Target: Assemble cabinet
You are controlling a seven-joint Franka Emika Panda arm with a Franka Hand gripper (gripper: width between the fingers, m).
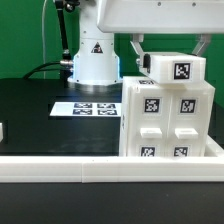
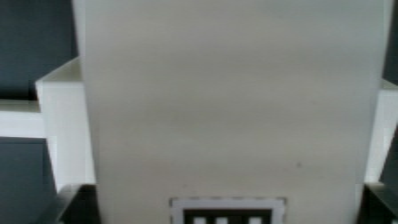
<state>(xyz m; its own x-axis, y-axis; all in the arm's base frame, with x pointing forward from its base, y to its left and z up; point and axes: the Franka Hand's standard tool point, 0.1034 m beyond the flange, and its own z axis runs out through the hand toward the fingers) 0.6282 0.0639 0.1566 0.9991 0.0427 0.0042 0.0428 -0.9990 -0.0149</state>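
Note:
The cabinet [image 1: 165,120] is a large white box standing at the exterior view's right, its tagged face with two small blocks turned toward the camera. A smaller white part with one tag [image 1: 172,68] sits on or just above its top. My gripper [image 1: 170,48] comes down from above with a finger on each side of this part and is shut on it. In the wrist view the white part [image 2: 222,100] fills the space between my dark fingertips [image 2: 64,205], its tag showing near the jaws. The cabinet [image 2: 54,105] shows behind it.
The marker board [image 1: 95,107] lies on the black table to the left of the cabinet. The robot base [image 1: 95,65] stands behind it. A long white border rail [image 1: 90,165] runs along the front. A small white piece [image 1: 3,130] sits at the left edge.

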